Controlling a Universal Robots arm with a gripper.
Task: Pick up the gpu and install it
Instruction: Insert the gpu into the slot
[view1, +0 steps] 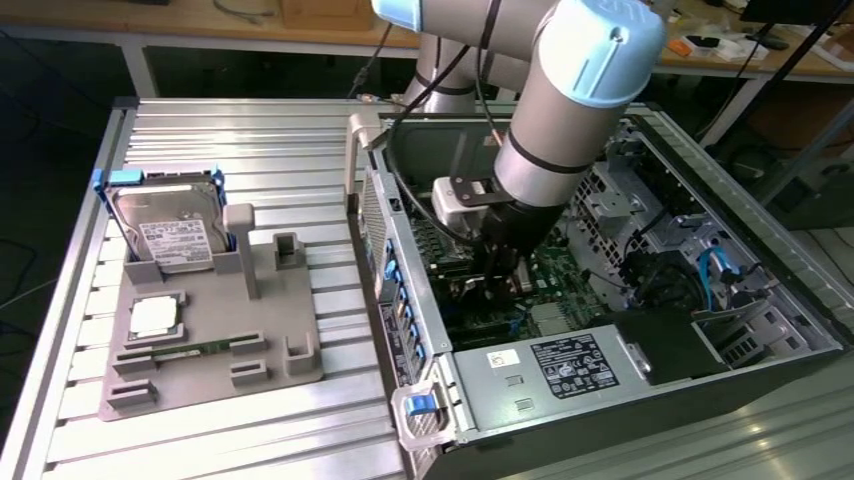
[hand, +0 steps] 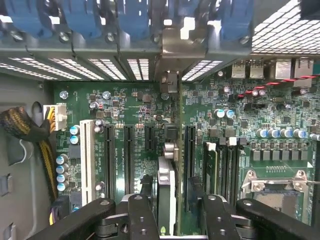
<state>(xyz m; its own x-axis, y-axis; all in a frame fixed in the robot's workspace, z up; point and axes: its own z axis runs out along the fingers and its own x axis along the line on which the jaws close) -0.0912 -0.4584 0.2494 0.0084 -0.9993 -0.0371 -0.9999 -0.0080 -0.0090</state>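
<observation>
The gpu (hand: 167, 192) shows edge-on in the wrist view as a slim dark card with a silvery edge, standing upright over the green motherboard (hand: 130, 110). It sits between two long black expansion slots (hand: 190, 150). Its far end reaches the metal bracket (hand: 171, 55) at the case's rear wall. My gripper (hand: 169, 189) is part open over the card, one black finger (hand: 142, 212) on either side. In the exterior view my gripper (view1: 491, 275) is down inside the open computer case (view1: 400, 260), low over the board.
On the exterior view's left, a grey fixture (view1: 267, 330) holds a silver hard drive (view1: 167, 235) in a blue frame and a green memory stick (view1: 187, 350). A power supply (view1: 567, 365) fills the case's near corner. A yellow-black cable bundle (hand: 25, 130) lies beside the board.
</observation>
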